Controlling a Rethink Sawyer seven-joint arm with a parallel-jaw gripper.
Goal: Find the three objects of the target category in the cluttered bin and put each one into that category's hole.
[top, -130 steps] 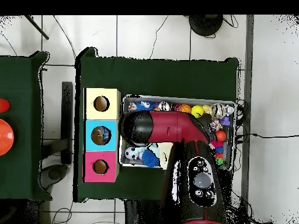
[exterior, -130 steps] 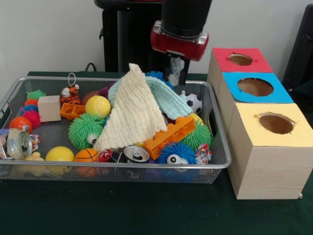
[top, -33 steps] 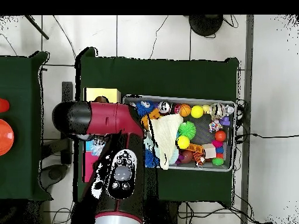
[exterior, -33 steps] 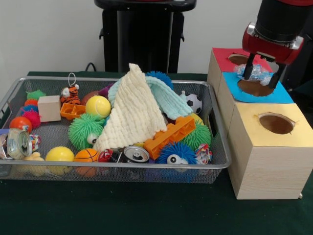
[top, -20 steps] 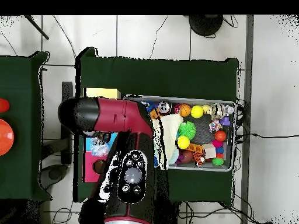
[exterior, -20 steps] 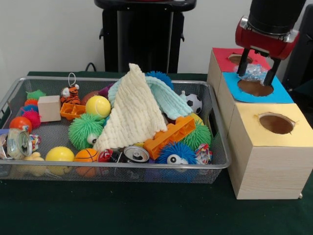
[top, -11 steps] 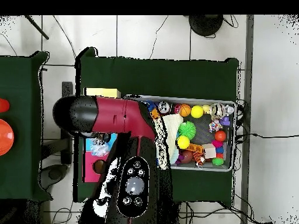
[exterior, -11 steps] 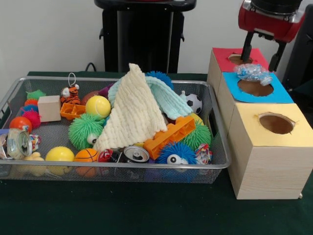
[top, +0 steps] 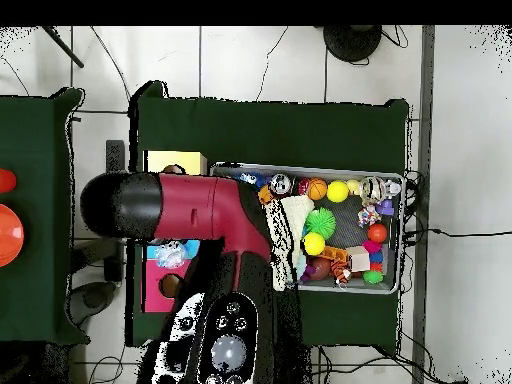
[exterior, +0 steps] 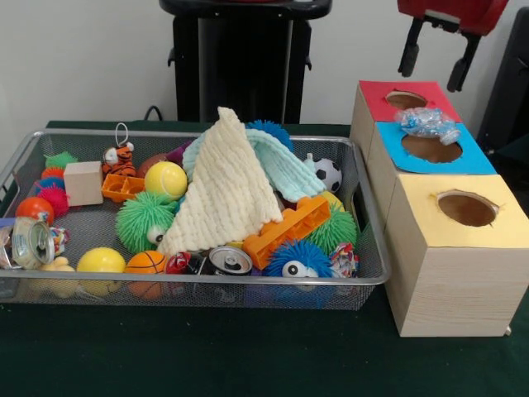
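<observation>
- Front view: the gripper (exterior: 436, 59) hangs high at the top right, above the red box (exterior: 407, 101); its jaws are spread wide and hold nothing
- A crumpled plastic wrapper (exterior: 428, 123) lies on top of the boxes, across the seam between the red box and the blue box (exterior: 433, 149), at the far rim of the blue box's hole and not inside it
- The yellow box (exterior: 463, 211) stands nearest in the row, at the right edge of the desk (exterior: 207, 356), its hole open
- The wire basket (exterior: 207, 285) sits just left of the boxes, with a cream cloth (exterior: 223, 194) peaked in the middle over a pale blue cloth (exterior: 285, 169)
- An orange brick (exterior: 288, 230) leans at the cloth's right foot; a drink can (exterior: 230, 260) lies at the near rim, and another can (exterior: 31, 242) at the left end
- Overhead view: the red and black arm (top: 190, 215) crosses the boxes, covering most of them; the jaws cannot be seen here
- The wrapper (top: 168, 254) shows just below the arm, on the boxes
- The basket (top: 390, 180) lies to the right on the green desk (top: 270, 130)
</observation>
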